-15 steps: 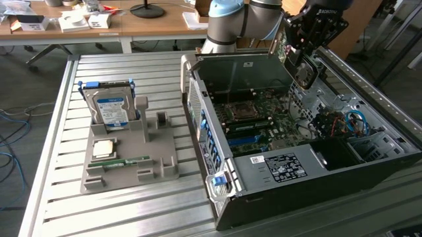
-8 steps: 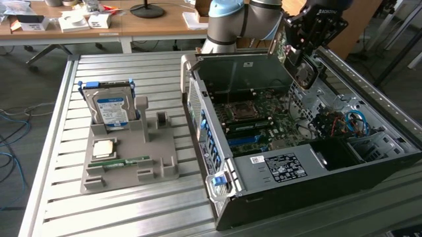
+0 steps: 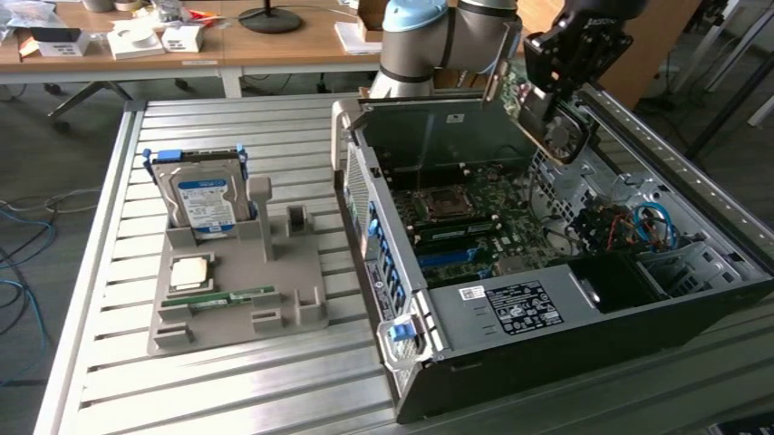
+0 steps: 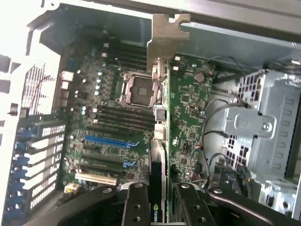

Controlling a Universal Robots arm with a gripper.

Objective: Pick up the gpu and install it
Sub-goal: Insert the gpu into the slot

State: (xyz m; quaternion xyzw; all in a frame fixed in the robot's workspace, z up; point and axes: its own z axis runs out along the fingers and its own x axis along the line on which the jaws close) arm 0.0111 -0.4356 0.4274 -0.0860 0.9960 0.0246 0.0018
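1. We see a slatted metal bench carrying a grey tray and an open computer case.
2. Over the case's far end, our hand is clamped on the gpu, above the motherboard.
3. Beyond, a wooden bench holds small boxes.

Slatted metal table, wooden desk behind, grey floor, loose cables

My arm is a stout silver-grey tube with a pale blue joint cap. My head is matte black and angular. My black jaws are flat linked bars studded with round silvery screws.
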